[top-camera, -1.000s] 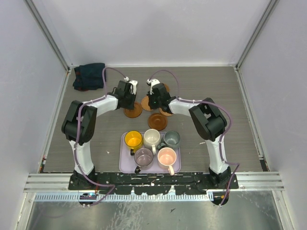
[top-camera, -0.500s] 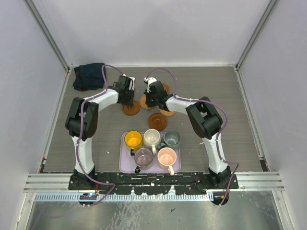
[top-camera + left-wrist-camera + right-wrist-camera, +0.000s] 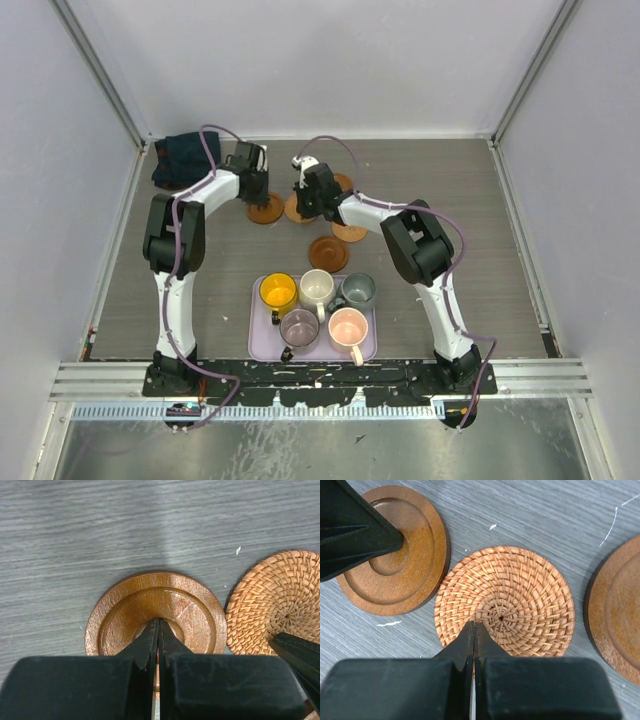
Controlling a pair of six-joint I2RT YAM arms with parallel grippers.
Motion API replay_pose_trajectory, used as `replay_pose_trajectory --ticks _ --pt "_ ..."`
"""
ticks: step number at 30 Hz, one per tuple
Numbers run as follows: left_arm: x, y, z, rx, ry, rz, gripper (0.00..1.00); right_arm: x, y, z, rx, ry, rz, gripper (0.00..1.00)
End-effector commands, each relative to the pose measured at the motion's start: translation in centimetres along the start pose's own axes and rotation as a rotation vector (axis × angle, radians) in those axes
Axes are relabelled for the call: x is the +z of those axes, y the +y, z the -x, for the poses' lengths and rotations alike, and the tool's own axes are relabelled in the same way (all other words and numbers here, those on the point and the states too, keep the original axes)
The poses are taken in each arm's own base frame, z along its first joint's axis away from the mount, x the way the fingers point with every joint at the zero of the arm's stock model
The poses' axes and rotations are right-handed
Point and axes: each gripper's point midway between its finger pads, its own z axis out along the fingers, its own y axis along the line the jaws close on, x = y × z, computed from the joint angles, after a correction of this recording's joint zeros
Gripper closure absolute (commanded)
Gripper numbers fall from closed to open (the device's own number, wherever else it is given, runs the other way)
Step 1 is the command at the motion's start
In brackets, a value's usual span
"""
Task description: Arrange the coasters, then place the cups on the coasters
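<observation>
My left gripper is shut, its tips pressed onto the centre of an orange-brown wooden coaster. Right of that coaster lies a woven coaster. My right gripper is shut too, with its tips resting on this woven coaster. In the top view the two grippers stand side by side at the far middle. Three more coasters lie near them. The yellow, cream, grey-green, mauve and pink cups stand nearer the arms.
All the cups stand on a lavender tray between the arm bases. A dark folded cloth lies at the far left corner. Grey walls enclose the table on three sides.
Both shut grippers have moved toward the far wall and slightly left, sliding the wooden coaster and the woven coaster along under their tips. The cups have not moved.
</observation>
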Motion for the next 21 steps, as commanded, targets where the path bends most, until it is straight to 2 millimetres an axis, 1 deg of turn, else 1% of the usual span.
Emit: replay_pose_trajectory --ticks 1,4,7,10,13,16,18,19,21 --pt "1.2 1.2 -0.8 -0.03 0.053 0.015 1.0 0.9 0.4 0.3 -0.034 0.015 0.002 0.99" --pt "0.9 1.2 -0.5 -0.037 0.044 0.005 1.0 0.8 0.3 1.3 -0.046 -0.008 -0.012 0.99" --pt "0.2 0.7 0.4 -0.036 0.012 -0.015 1.0 0.1 -0.2 3.5 -0.071 -0.057 -0.05 0.99" --pt "-0.8 0.2 1.7 -0.034 -0.03 -0.035 1.0 -1.3 -0.1 7.0 -0.109 -0.126 -0.071 0.99" --pt "-2.4 -0.5 3.6 -0.037 -0.082 -0.062 0.99 -3.8 0.3 11.1 -0.141 -0.211 -0.085 0.99" --pt "-4.3 -1.3 5.5 -0.043 -0.145 -0.093 0.94 -6.3 0.4 13.9 -0.162 -0.283 -0.114 0.99" --pt "-5.7 -1.8 6.6 -0.043 -0.186 -0.116 0.89 -7.4 -0.3 14.5 -0.168 -0.301 -0.153 0.99" --pt "-6.3 -2.1 6.9 -0.044 -0.205 -0.128 0.86 -7.8 -0.8 14.4 -0.165 -0.303 -0.178 0.99" --pt "-7.6 -2.4 7.1 -0.045 -0.234 -0.149 0.85 -8.1 -2.3 13.5 -0.149 -0.287 -0.22 0.99"
